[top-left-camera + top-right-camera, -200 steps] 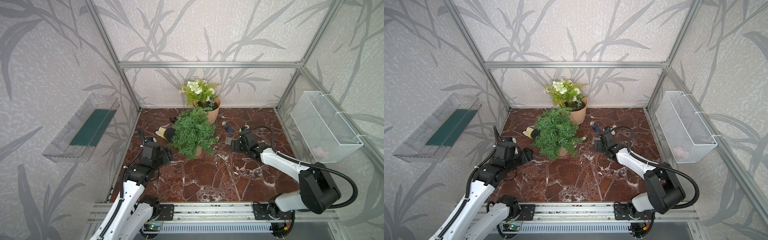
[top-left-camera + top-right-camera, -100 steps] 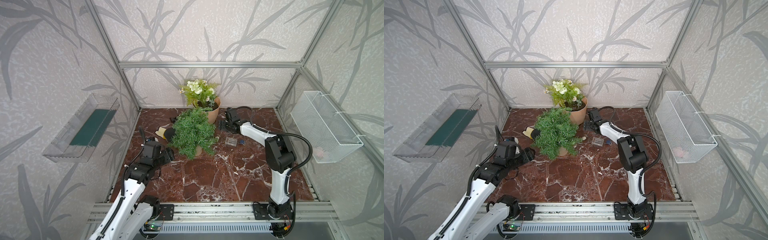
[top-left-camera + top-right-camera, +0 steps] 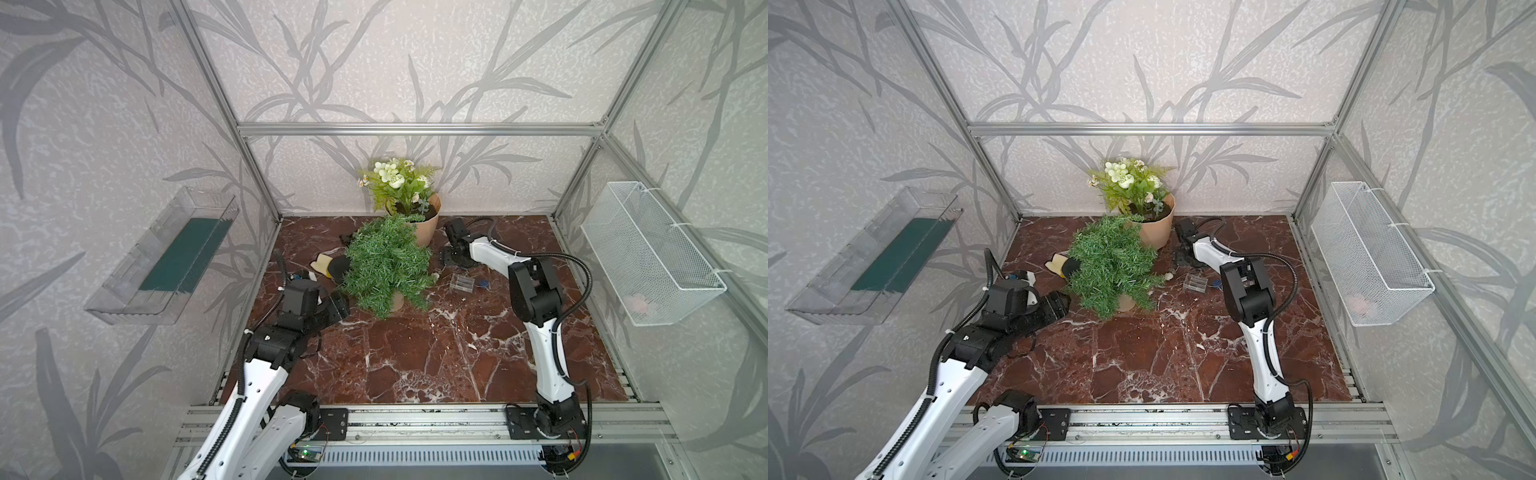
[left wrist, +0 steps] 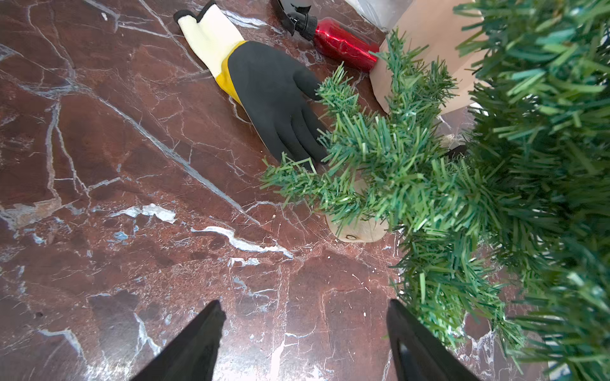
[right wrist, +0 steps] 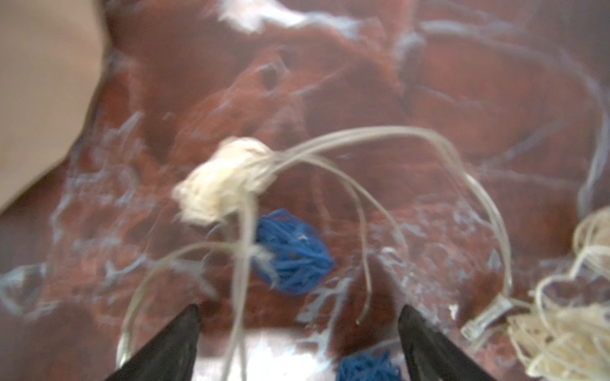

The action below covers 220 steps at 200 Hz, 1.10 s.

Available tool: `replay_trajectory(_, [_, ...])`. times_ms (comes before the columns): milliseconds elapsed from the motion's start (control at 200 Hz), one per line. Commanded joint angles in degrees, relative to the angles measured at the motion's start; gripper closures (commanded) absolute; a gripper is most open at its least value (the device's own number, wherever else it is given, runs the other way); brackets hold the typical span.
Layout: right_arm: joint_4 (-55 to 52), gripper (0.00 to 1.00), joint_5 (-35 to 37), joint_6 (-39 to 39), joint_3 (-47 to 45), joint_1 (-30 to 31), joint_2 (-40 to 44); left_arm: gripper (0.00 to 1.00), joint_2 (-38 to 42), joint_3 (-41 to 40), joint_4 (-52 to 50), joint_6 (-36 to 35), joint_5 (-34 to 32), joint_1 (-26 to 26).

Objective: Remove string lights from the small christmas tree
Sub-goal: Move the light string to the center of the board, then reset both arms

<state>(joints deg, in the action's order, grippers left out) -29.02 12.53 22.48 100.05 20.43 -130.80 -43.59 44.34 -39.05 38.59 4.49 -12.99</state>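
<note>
Right gripper (image 5: 297, 310), jaws wide and empty, hovers over string lights (image 5: 227, 184) near the back edge of the table (image 3: 415, 353), where pinching the gathered wires (image 5: 379, 132) low looks surest.

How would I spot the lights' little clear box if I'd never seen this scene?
Find the bushy small christmas tree on the red marble floor. Beside it, on the side toward the white wire basket, lies the clear box. It alone is see-through and rectangular; the blue ball next to it is round.
</note>
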Motion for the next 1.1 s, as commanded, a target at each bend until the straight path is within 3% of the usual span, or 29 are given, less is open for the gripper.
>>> replay_trajectory(0, [-5.07,0.1,3.78,-0.13,-7.26,-4.53,4.77,0.21,0.46,1.63,-0.88,0.43,-0.16,0.32])
replay_trajectory(205, [-1.5,0.1,3.59,3.42,-22.15,-11.35,19.26,0.21,0.42,1.06,-0.07,0.56,-0.41,0.26])
replay_trajectory(415, [-1.03,0.09,2.87,3.1,-30.52,-15.93,27.04,0.21,2.14,-0.16,-0.39,0.63,-0.71,0.34])
replay_trajectory(565, [4.32,0.06,-4.26,-0.62,-35.41,-14.35,35.02,0.21,2.71,0.55,-2.47,-2.02,-4.34,0.34])
replay_trajectory(730, [10.68,0.01,-2.52,-5.69,-40.7,-7.27,45.86,0.21,5.17,-0.69,0.69,-6.38,-10.59,0.34])
replay_trajectory(815, [14.85,0.01,-4.4,-6.43,-44.83,-5.97,50.95,0.19,4.89,-2.38,3.51,-8.21,-17.65,0.34])
replay_trajectory(905, [19.8,0.01,-4.45,-7.96,-50.52,-5.76,55.74,0.13,3.79,-5.74,9.7,-10.41,-25.86,0.34])
replay_trajectory(935, [22.06,0.01,-3.79,-8.84,-52.74,-5.82,57.38,0.02,3.56,-7.26,13.33,-12.57,-28.01,0.33])
replay_trajectory(955, [23.46,0.01,-3.35,-9.56,-54.19,-5.75,58.25,0.01,3.56,-9.09,16.05,-14.32,-28.66,0.34])
replay_trajectory(1095, [37.5,0.01,-1.67,-16.42,-65.5,-5.88,63.21,0.0,3.36,-25.35,50.53,-27.48,-34.26,0.43])
